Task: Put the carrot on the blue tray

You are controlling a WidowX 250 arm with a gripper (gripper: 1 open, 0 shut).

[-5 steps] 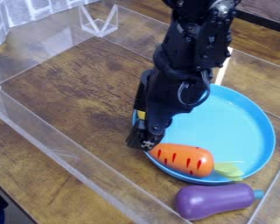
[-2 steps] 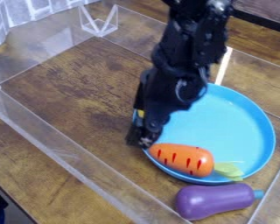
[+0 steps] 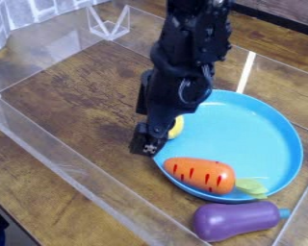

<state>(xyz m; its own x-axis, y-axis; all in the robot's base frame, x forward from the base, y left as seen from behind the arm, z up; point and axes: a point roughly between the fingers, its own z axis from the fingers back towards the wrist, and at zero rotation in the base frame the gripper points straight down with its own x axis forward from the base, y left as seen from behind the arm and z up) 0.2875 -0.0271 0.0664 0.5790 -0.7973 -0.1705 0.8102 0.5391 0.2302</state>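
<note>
The orange carrot [image 3: 200, 174] with dark stripes lies on its side on the front part of the blue tray [image 3: 266, 135], its pale green top [image 3: 253, 185] pointing right. My gripper [image 3: 147, 145] hangs at the tray's left rim, pointing steeply down at the wooden table just up and left of the carrot. It is apart from the carrot. Its fingers stand open with nothing between them.
A yellow lemon [image 3: 176, 126] sits at the tray's left edge beside the arm. A purple eggplant [image 3: 234, 220] lies in front of the tray. Clear plastic walls [image 3: 54, 154] run along the left and front, and a clear box [image 3: 112, 19] stands at the back.
The arm has leaned a little to the left, away from the carrot, uncovering the yellow lemon. The carrot and eggplant lie where they were. The gripper stays open.
</note>
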